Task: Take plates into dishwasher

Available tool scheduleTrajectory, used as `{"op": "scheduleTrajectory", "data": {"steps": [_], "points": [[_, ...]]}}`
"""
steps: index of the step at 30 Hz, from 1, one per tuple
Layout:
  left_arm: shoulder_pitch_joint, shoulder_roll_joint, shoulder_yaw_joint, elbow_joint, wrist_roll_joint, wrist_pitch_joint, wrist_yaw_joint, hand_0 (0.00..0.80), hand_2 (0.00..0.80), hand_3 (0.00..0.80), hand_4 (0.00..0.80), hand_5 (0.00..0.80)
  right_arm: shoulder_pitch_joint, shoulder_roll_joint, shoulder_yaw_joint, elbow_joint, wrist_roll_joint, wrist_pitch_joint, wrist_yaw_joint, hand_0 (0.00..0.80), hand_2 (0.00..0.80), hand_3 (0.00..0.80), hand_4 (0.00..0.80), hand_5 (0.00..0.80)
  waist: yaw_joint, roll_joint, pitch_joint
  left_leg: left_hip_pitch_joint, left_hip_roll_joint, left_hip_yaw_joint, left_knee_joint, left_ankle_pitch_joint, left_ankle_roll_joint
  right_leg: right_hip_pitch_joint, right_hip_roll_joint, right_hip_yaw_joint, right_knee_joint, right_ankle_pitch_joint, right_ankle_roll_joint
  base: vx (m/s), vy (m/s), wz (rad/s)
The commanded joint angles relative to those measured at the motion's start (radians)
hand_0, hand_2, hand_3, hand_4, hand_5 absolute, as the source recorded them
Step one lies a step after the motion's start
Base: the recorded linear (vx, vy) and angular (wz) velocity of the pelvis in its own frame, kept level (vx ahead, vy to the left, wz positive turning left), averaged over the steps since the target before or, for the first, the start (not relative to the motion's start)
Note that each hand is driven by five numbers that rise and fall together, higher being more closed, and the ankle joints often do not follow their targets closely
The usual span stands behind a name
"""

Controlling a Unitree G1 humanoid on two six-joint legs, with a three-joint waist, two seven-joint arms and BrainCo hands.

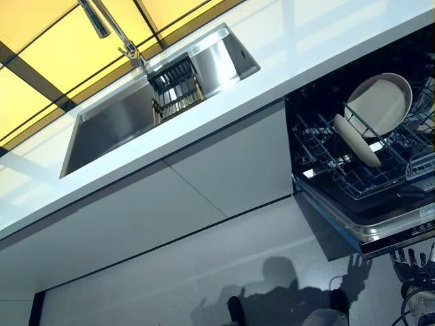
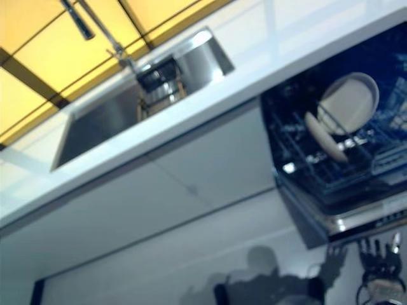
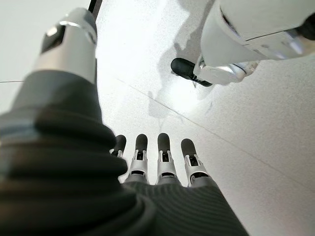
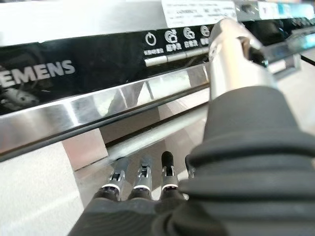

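Observation:
The dishwasher stands open at the right, under the counter. Two pale plates stand on edge in its wire rack (image 1: 319,153): a large round one (image 1: 380,102) and one seen edge-on (image 1: 355,140) in front of it. My right hand (image 1: 411,263) hangs below the front edge of the lowered dishwasher door (image 1: 380,231), open and empty. In the right wrist view its straight fingers (image 4: 142,184) point at the door's steel edge below the black control panel (image 4: 98,73). My left hand (image 3: 157,162) shows only in the left wrist view, with fingers straight over the pale floor, holding nothing.
A white countertop (image 1: 292,47) holds a steel sink (image 1: 115,122) with a dark wire dish basket (image 1: 175,88) inside and a faucet (image 1: 112,27) behind. Grey cabinet fronts (image 1: 204,183) run below the counter, left of the dishwasher.

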Motion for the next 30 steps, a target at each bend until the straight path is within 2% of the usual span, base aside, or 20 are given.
{"op": "scheduleTrajectory", "data": {"steps": [1, 3, 6, 13, 24, 30], "points": [[0.003, 0.031, -0.04, -0.034, -0.005, 0.006, 0.008, 0.0, 0.0, 0.0, 0.0, 0.0, -0.205, -0.067, 0.024, -0.204, -0.002, 0.022, 0.114, 0.0, 0.0, 0.0, 0.0, 0.0, 0.032, -0.059, -0.04, -0.076, -0.052, -0.032, 0.163, -0.029, 0.004, 0.065, 0.105, -0.108, 0.025, -0.088, -0.18, 0.022, -0.015, 0.06], [0.008, 0.037, -0.036, -0.044, 0.003, 0.02, 0.013, 0.0, 0.0, 0.0, 0.0, 0.0, -0.238, -0.064, 0.054, -0.247, -0.028, 0.015, 0.121, 0.0, 0.0, 0.0, 0.0, 0.0, 0.042, -0.066, -0.046, -0.075, -0.05, -0.036, 0.169, -0.022, 0.004, 0.07, 0.109, -0.11, 0.03, -0.09, -0.183, 0.02, -0.022, 0.06], [0.011, 0.048, -0.026, -0.048, 0.026, 0.035, 0.026, 0.0, 0.0, 0.0, 0.0, 0.0, -0.287, -0.047, 0.114, -0.316, -0.07, 0.006, 0.144, 0.0, 0.0, 0.0, 0.0, 0.0, 0.061, -0.094, -0.06, -0.064, -0.043, -0.044, 0.164, -0.013, 0.006, 0.091, 0.12, -0.116, 0.021, -0.085, -0.183, 0.016, -0.053, 0.01], [0.011, 0.058, -0.022, -0.041, 0.051, 0.032, 0.03, 0.0, 0.0, 0.0, 0.0, 0.0, -0.349, -0.056, 0.158, -0.354, -0.08, 0.013, 0.116, 0.0, 0.0, 0.0, 0.0, 0.0, 0.086, -0.136, -0.077, -0.047, -0.034, -0.053, 0.175, -0.017, 0.013, 0.126, 0.134, -0.125, 0.008, -0.08, -0.187, 0.036, -0.05, -0.03], [0.023, 0.08, -0.028, 0.0, 0.083, 0.011, 0.032, 0.0, 0.0, 0.0, 0.0, 0.0, -0.387, -0.1, 0.15, -0.281, -0.109, 0.029, 0.078, 0.0, 0.0, 0.0, 0.0, 0.0, 0.133, -0.183, -0.112, -0.03, -0.043, -0.083, 0.199, -0.036, 0.026, 0.193, 0.143, -0.148, -0.001, -0.074, -0.189, 0.064, -0.028, 0.19], [0.024, 0.098, -0.016, 0.033, 0.098, -0.002, 0.019, 0.0, 0.0, 0.0, 0.0, 0.0, -0.364, -0.075, 0.155, -0.249, -0.139, 0.019, 0.058, 0.0, 0.0, 0.0, 0.0, 0.0, 0.146, -0.209, -0.132, -0.011, -0.048, -0.086, 0.16, -0.037, 0.034, 0.216, 0.147, -0.16, -0.042, -0.042, -0.176, 0.037, -0.012, 0.2]]}}
